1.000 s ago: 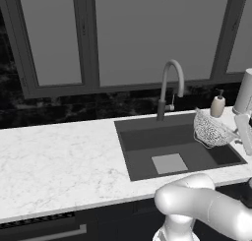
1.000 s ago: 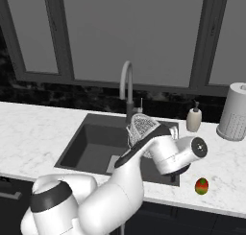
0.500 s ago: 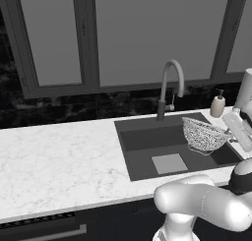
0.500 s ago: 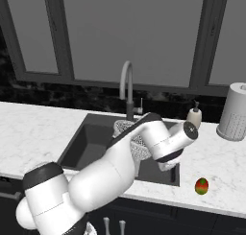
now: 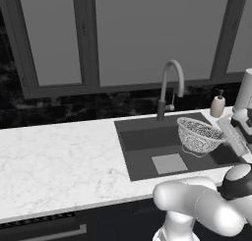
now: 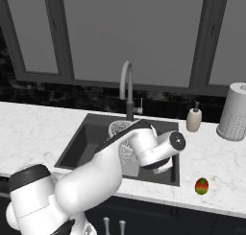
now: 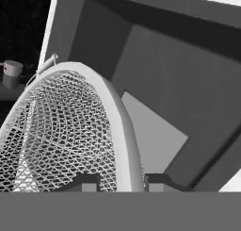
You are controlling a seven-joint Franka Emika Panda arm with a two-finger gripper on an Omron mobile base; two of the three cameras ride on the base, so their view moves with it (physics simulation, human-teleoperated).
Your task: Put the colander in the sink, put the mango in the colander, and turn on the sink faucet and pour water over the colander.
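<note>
The wire-mesh colander (image 5: 199, 134) hangs tilted over the right half of the dark sink (image 5: 140, 159), with its rim about at counter height. My gripper (image 5: 222, 131) is shut on the colander's right rim. In the hand view the rim runs between my fingertips (image 7: 157, 182), and the mesh (image 7: 56, 131) lies left of them and the sink's lighter floor patch (image 7: 157, 145) right of the rim. The arm covers part of the colander (image 6: 119, 129) in the right base view. The mango (image 6: 202, 186) lies on the marble right of the sink. The faucet (image 5: 170, 87) stands behind the basin, and no water runs from it.
A beige soap dispenser (image 6: 193, 120) stands behind the sink's right corner. Further right is a white perforated cylinder (image 6: 234, 111). White marble counter (image 5: 59, 161) stretches left of the sink. Dark windows line the back wall.
The colander has moved left from the sink's right edge and come down over the basin, turning less steeply tilted. My gripper stays shut on its rim.
</note>
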